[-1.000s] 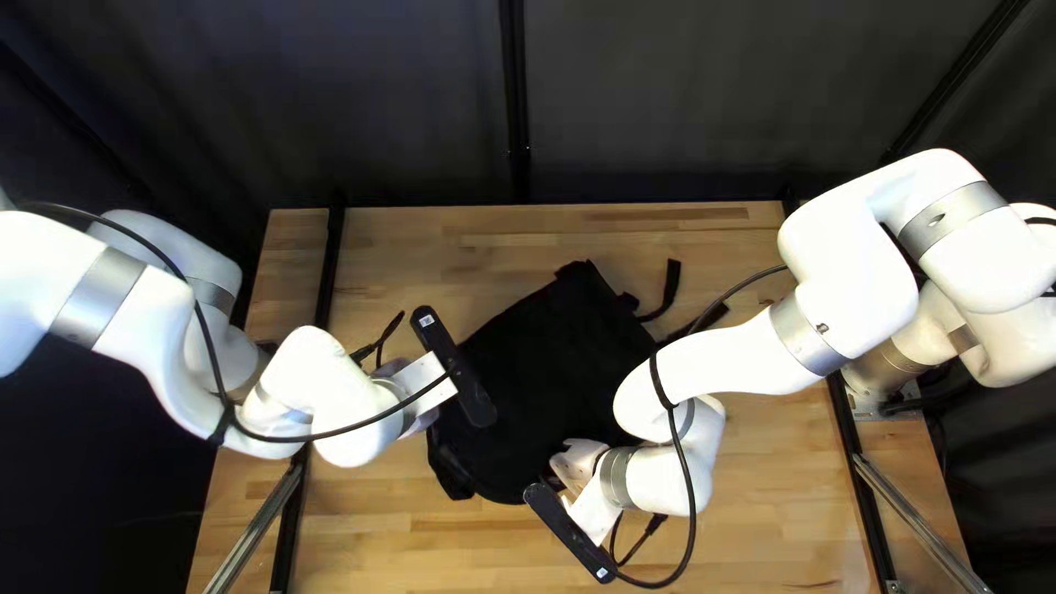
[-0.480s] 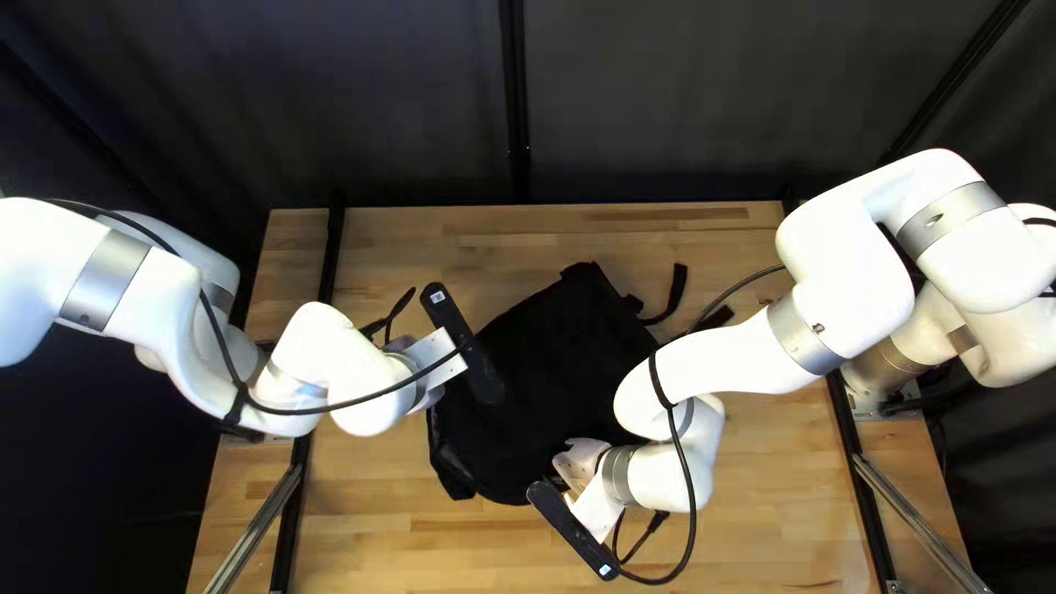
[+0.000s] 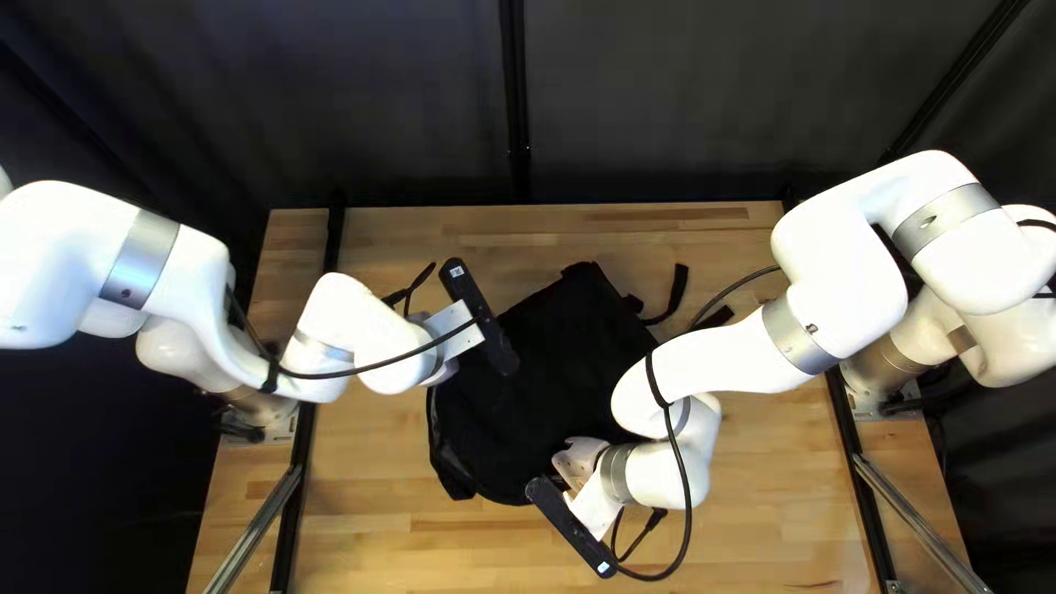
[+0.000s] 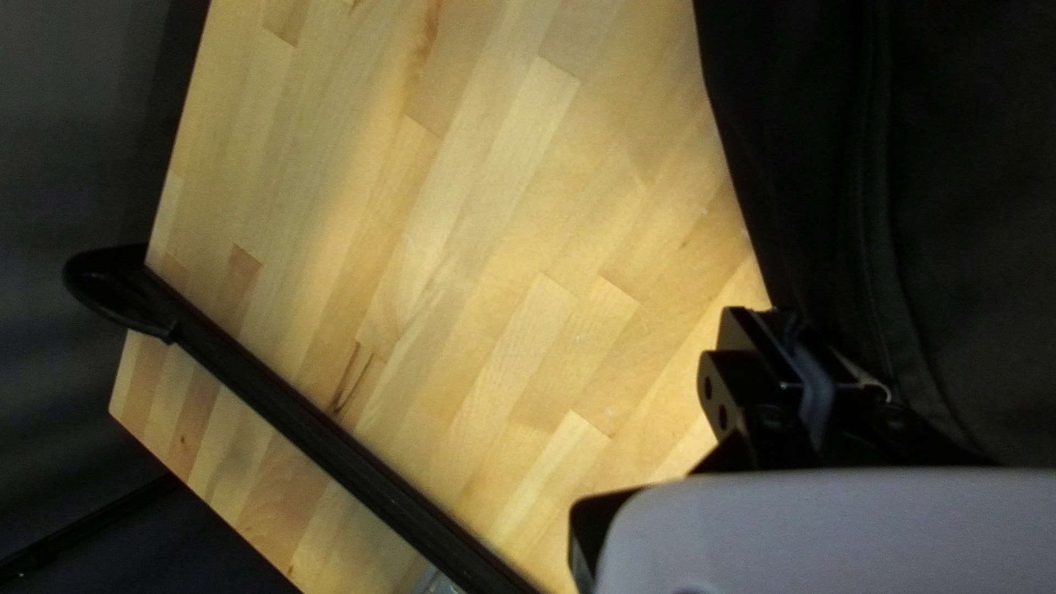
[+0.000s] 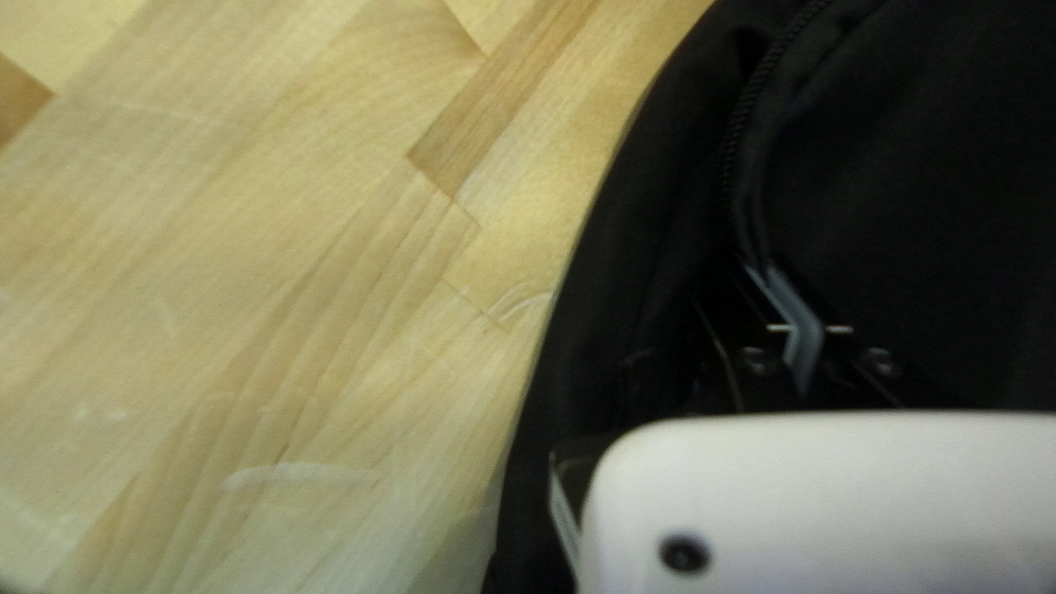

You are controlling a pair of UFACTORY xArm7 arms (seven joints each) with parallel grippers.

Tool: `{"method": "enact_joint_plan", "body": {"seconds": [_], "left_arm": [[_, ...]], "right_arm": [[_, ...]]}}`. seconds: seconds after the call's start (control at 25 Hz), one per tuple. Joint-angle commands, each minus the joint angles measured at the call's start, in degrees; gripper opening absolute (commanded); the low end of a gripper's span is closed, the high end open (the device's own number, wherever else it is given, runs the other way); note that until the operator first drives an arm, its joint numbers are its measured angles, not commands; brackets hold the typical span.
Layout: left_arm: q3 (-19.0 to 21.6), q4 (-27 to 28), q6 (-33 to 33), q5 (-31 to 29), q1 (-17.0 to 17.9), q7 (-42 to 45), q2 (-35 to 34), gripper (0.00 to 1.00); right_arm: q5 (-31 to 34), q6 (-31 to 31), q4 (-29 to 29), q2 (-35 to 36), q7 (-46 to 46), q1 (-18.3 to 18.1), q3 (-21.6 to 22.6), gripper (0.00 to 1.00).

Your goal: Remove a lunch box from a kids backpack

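Tugging one-sidedly risked sliding the black backpack [image 3: 561, 374] toward the bench's back edge; I couldn't tell whether left gripper [image 4: 794, 330] or right gripper [image 5: 776, 281] pinched anything.

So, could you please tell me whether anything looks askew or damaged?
Only slightly untidy: the black backpack lies slanted on the table, with a strap splayed out at its right in the top left view. I see nothing spilled or damaged.
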State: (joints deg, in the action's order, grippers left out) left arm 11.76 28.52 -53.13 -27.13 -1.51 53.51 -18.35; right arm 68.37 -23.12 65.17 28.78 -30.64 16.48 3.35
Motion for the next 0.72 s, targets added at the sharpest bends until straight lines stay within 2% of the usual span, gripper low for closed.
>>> {"method": "enact_joint_plan", "body": {"seconds": [0.04,0.72], "left_arm": [[-0.66,1.35,-0.29,-0.54,-0.70,-1.18,1.23,0.00],[-2.61,7.87,-0.34,-2.92,-2.99,-4.73,7.78,0.00]], "right_arm": [[0.44,0.25,-0.31,-0.13,-0.56,0.11,-0.16,0.00],[2.30,1.58,-0.90,0.08,-2.08,-0.12,-1.13,0.00]]}}
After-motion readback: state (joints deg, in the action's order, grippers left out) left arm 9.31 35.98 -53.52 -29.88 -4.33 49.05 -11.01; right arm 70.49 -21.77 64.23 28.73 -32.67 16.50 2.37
